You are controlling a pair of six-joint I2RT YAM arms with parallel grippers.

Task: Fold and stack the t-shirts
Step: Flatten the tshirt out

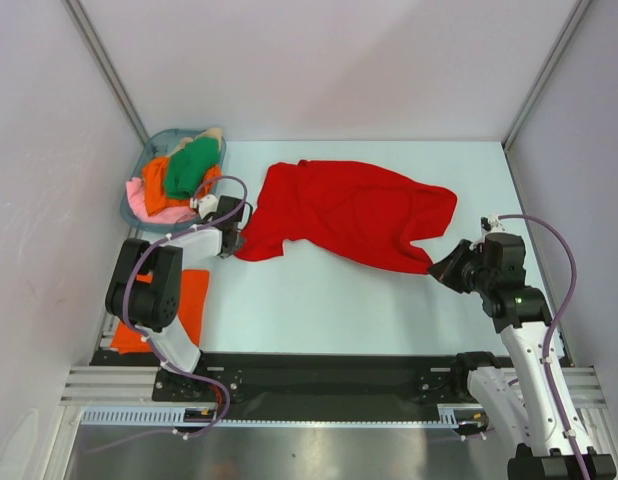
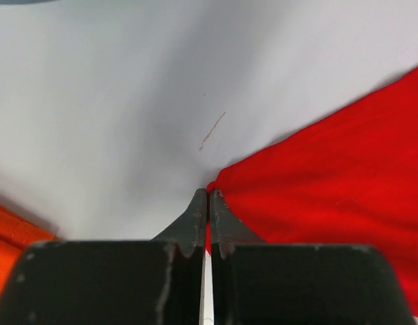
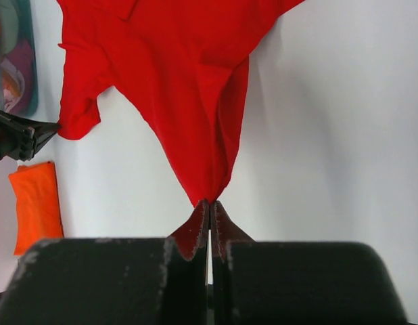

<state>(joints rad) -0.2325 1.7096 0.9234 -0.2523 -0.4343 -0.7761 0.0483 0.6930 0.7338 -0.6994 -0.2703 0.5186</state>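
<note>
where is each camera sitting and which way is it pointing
Top external: above and behind, facing down at the table; left arm and right arm show.
Left wrist: on the left arm, facing along the left fingers, shut on the red t-shirt.
Right wrist: on the right arm, facing along the right fingers, shut on its other end.
Shared: all three show the red t-shirt.

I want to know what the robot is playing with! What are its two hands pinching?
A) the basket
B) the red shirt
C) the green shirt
B: the left hand and the right hand are each shut on an edge of the red shirt.
</note>
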